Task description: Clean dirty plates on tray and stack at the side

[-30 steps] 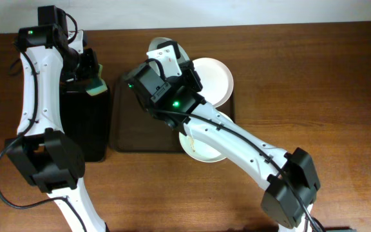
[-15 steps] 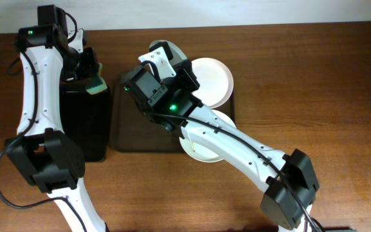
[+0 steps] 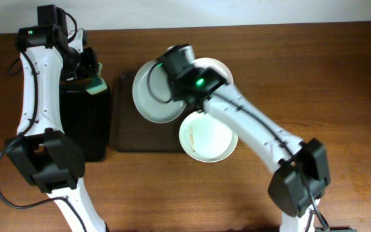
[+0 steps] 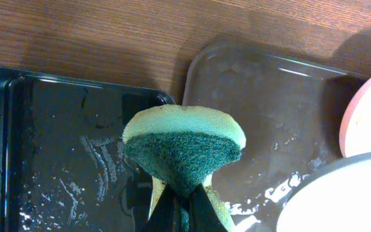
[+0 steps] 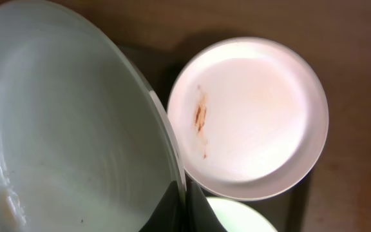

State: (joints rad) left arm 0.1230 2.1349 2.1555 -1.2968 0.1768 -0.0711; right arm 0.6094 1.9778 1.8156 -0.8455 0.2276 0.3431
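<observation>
Wood-grain tabletop (image 3: 314, 77) bears smooth, round white plates (image 3: 206, 140).

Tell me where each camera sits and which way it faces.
Overhead: fixed above the table, facing straight down at the dark brown rectangular tray; both arms show.
Left wrist: on the left arm, looking down past the left gripper pinching a green and yellow sponge.
Right wrist: on the right arm, looking down past the right gripper clamping a round white plate.
Shared: that plate, in overhead and right wrist.
</observation>
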